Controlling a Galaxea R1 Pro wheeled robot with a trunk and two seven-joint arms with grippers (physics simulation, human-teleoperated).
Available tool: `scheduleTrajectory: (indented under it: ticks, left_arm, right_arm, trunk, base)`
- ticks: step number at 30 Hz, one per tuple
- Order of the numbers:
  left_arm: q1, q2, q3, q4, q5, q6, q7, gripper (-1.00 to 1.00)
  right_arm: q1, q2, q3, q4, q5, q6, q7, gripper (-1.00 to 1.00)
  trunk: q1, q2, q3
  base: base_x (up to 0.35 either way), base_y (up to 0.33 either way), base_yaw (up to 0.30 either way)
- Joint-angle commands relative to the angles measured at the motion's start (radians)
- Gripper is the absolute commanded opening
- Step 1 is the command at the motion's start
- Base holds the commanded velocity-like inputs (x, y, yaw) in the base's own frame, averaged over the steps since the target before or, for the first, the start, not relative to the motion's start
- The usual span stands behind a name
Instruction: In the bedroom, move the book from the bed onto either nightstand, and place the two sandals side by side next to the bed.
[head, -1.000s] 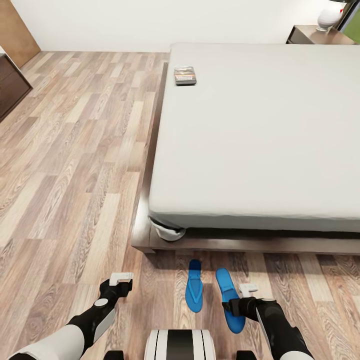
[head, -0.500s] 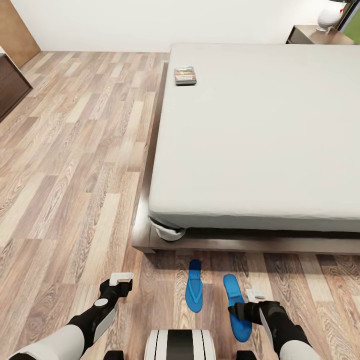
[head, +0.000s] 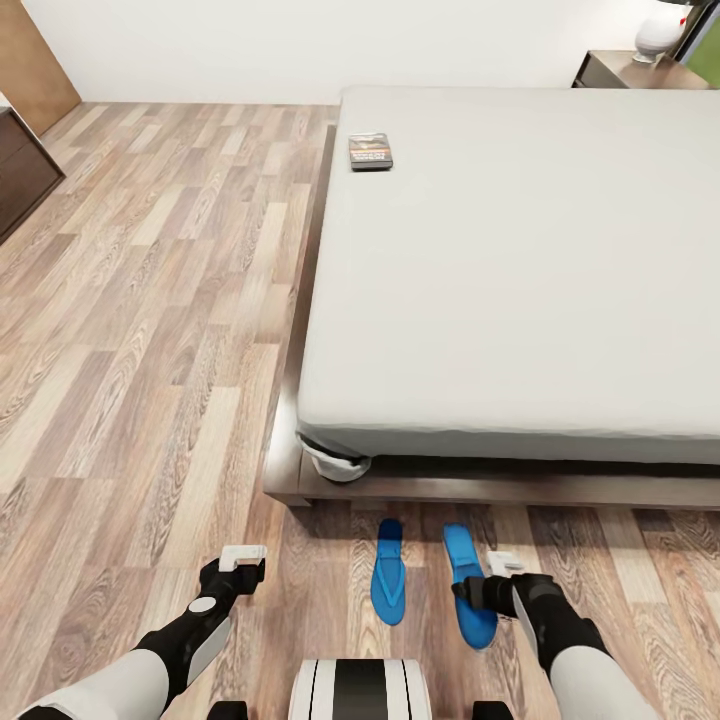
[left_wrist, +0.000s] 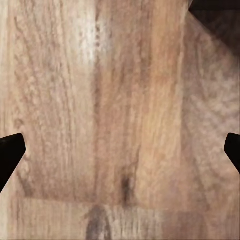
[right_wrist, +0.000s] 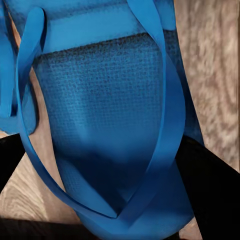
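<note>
Shifted closer beside its mate (head: 388, 585), right sandal (head: 468, 585) sits clamped between right gripper (head: 478, 594) jaws.

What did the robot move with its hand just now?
The right tool carried the right sandal forward toward the bed, straightening it next to the other sandal, and it is still gripping it. The other sandal, the book and the left tool stayed put.

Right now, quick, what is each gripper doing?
Left gripper: open, holding nothing, above the floor.
Right gripper: closed on a blue sandal, near the other sandal.
</note>
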Motion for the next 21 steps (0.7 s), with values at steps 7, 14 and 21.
scheduleTrajectory:
  ticks: [7,14,21]
  left_arm:
    - [0.0,0.001,-0.008,0.0,0.007,-0.001,0.008,1.0]
    - [0.0,0.001,-0.008,0.0,0.007,0.0,0.008,1.0]
    - [0.0,0.001,-0.008,0.0,0.007,0.0,0.008,1.0]
  right_arm:
    - [-0.023,0.007,-0.003,0.013,0.015,-0.003,0.009,-1.0]
    - [-0.044,0.01,-0.003,0.02,0.013,-0.006,0.009,-1.0]
    - [-0.048,0.012,-0.003,0.022,0.013,-0.023,0.009,-1.0]
  trunk:
    - [0.0,0.0,-0.001]
    - [0.0,0.0,-0.001]
    - [0.008,-0.014,-0.007]
  base:
    - [0.0,0.0,0.0]
    - [0.0,0.0,0.0]
    - [0.0,0.0,0.0]
